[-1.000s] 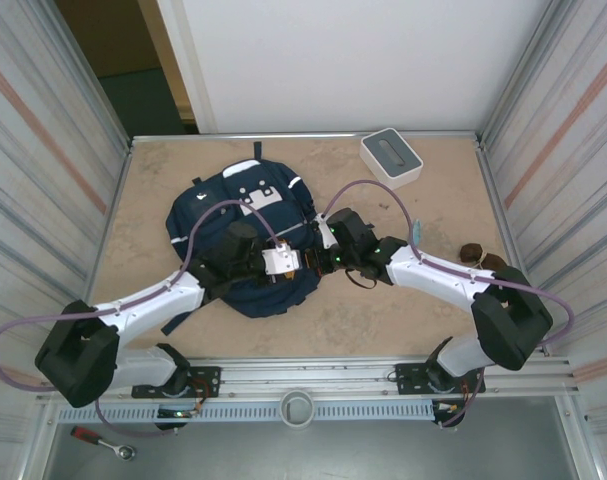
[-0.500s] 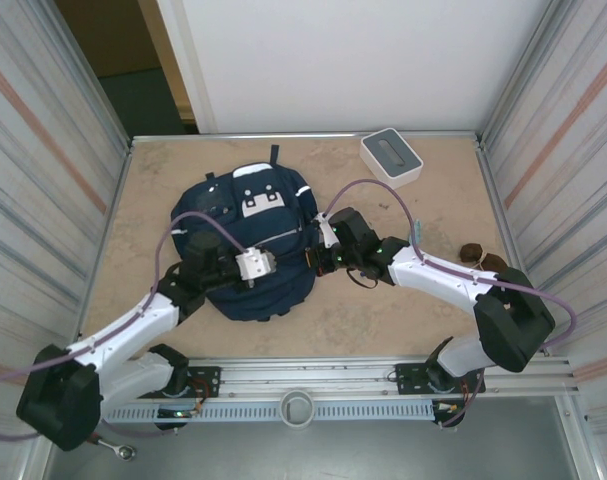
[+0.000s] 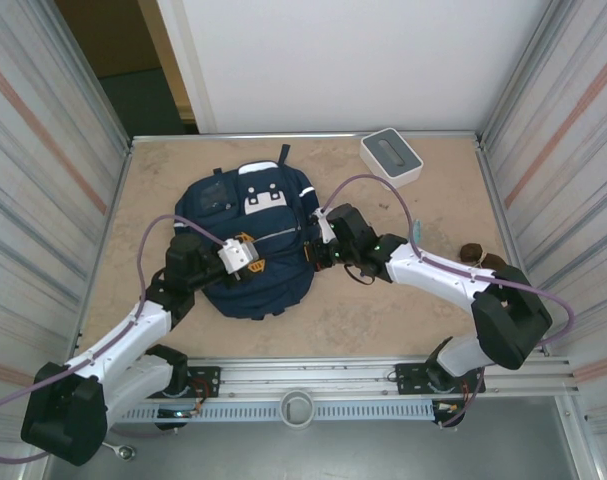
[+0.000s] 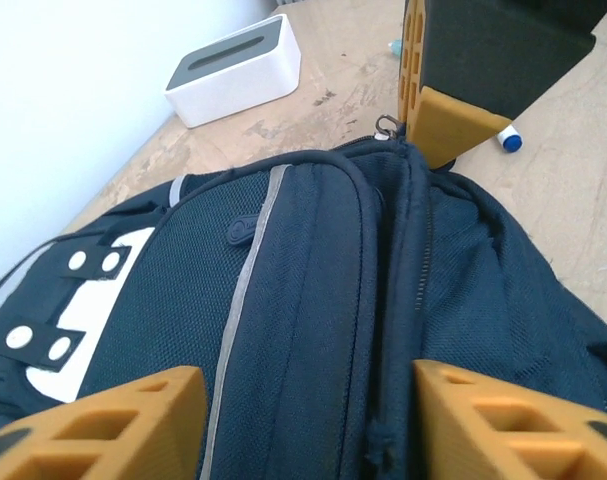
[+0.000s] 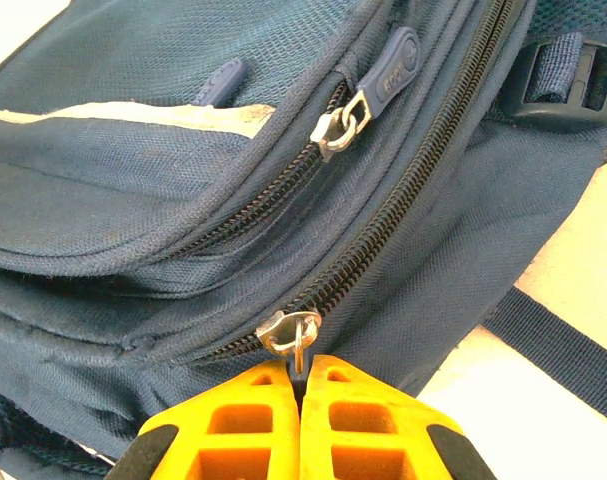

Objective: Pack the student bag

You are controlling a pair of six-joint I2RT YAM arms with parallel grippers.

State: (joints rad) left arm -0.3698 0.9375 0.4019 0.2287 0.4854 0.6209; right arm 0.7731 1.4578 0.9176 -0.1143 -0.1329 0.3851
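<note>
Student bag [image 3: 253,240] is laid flat at centre-left of the mottled sandy counter [image 3: 403,310], w/ its white patches toward the far edge. Fabric is navy, finely woven and softly rumpled. A thin grey reflective stripe [image 4: 245,290] is run along one panel, and black coil zips are set into rounded seams. The left tool [image 4: 303,410] is held over the bag's near part. Its orange, hollow-celled plastic fingers [image 4: 113,420] are spread wide, w/ nothing clamped btw them. The right tool [image 5: 301,400] is placed at the bag's right side. Its yellow-orange fingers are pressed together on the small metal ring of the zip pull [image 5: 291,332]. A rounded white box [image 3: 391,156] w/ a dark slot is set near the far right corner, well apart from the bag.
</note>
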